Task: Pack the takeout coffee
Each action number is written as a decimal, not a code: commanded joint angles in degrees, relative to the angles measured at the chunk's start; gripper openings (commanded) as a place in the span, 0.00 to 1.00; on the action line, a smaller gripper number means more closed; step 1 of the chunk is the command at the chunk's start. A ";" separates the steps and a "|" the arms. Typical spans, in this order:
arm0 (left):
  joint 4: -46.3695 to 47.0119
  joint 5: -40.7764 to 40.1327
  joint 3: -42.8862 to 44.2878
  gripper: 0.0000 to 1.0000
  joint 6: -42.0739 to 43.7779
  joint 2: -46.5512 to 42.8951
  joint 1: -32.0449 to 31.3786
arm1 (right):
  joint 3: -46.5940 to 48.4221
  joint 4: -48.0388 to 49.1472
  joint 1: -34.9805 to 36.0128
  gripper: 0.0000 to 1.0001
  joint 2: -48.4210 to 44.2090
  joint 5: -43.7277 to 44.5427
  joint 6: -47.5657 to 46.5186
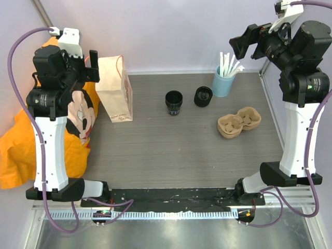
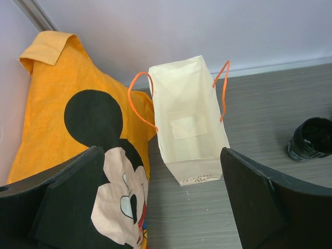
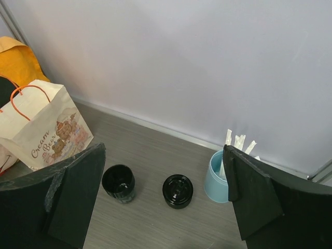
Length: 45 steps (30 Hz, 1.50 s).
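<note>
1. One cup (image 1: 174, 102) stood upright on the table (image 1: 155, 150), between the bag (image 1: 115, 88) and a second cup (image 1: 203, 96); neither was packed.
2. The tray (image 1: 238, 122) lay right of both cups, apart from them, with the straw cup (image 1: 223, 83) beyond it.
3. You had the bag upright with its mouth open, probably so that cups could be lowered straight in.
4. The left claw (image 2: 166, 202) hung raised near the bag, fingers spread, holding nothing; the right claw (image 3: 163, 205) likewise gaped empty, well off from the cups.
5. Only the left wrist view showed the bag's bare floor; the right wrist view held both cups, the left only one at its edge.
</note>
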 commanded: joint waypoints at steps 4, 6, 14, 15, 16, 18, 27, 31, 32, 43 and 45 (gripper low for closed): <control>1.12 0.79 -0.24 1.00 -0.53 -0.55 0.56 | 0.83 1.47 -0.13 1.00 -0.75 -1.61 0.97; 1.12 0.70 -0.33 1.00 -0.53 -0.64 0.65 | 0.92 1.47 -0.13 1.00 -0.75 -1.70 0.97; 1.21 1.14 -0.77 0.99 -0.71 -0.64 0.74 | 0.83 1.47 -0.13 1.00 -0.66 -1.96 0.97; 1.30 1.23 -0.77 0.99 -0.71 -0.64 0.83 | 0.83 1.47 -0.13 1.00 -0.66 -1.96 0.97; 1.30 1.32 -0.77 1.00 -0.71 -0.72 0.83 | 0.83 1.47 -0.13 1.00 -0.75 -2.05 0.97; 1.30 1.49 -1.03 1.00 -0.80 -0.81 0.83 | 0.57 1.56 -0.13 1.00 -0.84 -2.14 0.80; 2.97 2.11 -5.16 1.00 0.43 -0.90 0.91 | -5.05 0.86 -0.13 1.00 -1.98 -0.91 -8.94; 4.46 3.78 -7.97 1.00 1.13 -0.55 0.92 | -8.39 0.68 -0.13 1.00 -2.42 0.58 -11.67; 4.72 3.69 -8.32 1.00 1.31 -0.55 0.91 | -8.92 0.59 -0.13 0.99 -2.51 0.93 -12.12; 4.64 3.87 -13.68 1.00 3.77 -1.16 0.91 | -23.75 -0.29 -0.04 1.00 -5.67 11.47 -21.17; 4.29 3.78 -14.04 1.00 3.95 -1.52 0.91 | -26.92 -0.90 -0.13 1.00 -6.55 12.71 -22.58</control>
